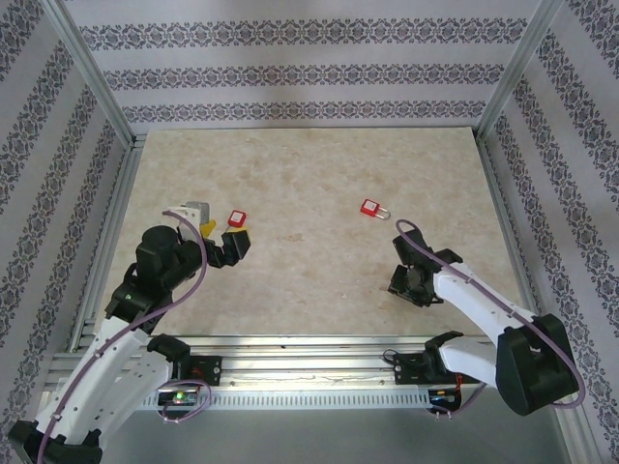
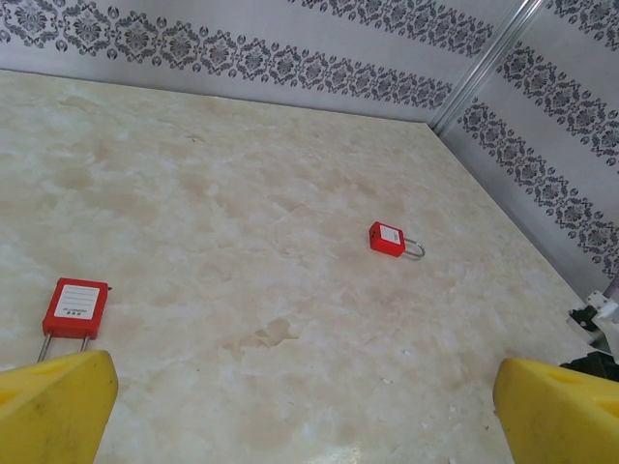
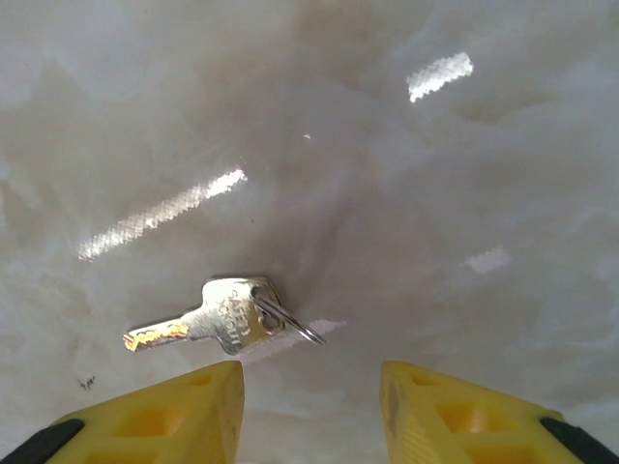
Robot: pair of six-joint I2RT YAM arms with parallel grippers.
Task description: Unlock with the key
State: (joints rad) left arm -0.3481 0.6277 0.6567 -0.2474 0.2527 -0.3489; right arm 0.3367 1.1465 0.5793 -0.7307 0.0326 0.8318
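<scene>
Marbled table (image 1: 309, 164) within patterned walls holds two red locks: the left padlock (image 1: 236, 218) at centre left, just beside the left gripper (image 1: 224, 234), whose fingers are spread wide and empty, and the right padlock (image 1: 370, 208) right of centre. A key (image 3: 222, 319) lies flat at lower centre of the right wrist view, just ahead of the right gripper (image 3: 308, 379), fingers apart. Picking up the key seems in hand; next, lower, straddle its bow, close.
</scene>
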